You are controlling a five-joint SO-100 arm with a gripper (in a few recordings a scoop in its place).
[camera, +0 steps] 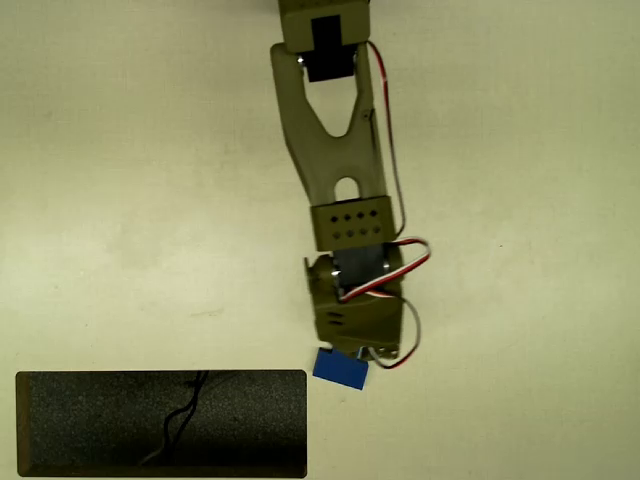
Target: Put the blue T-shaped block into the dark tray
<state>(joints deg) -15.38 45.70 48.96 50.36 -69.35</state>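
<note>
In the overhead view the blue T-shaped block lies just right of the dark tray's upper right corner, outside the tray. Its top edge is tucked under the tip of my olive-green gripper, which points down at it from above. The wrist body hides the fingers, so how the jaws stand and whether they hold the block cannot be made out. The dark tray is a long black speckled rectangle along the bottom left of the picture.
A thin dark wavy line, a crack or a wire, runs across the middle of the tray. Red and white cables loop off the right side of the wrist. The surface around is plain cream tabletop.
</note>
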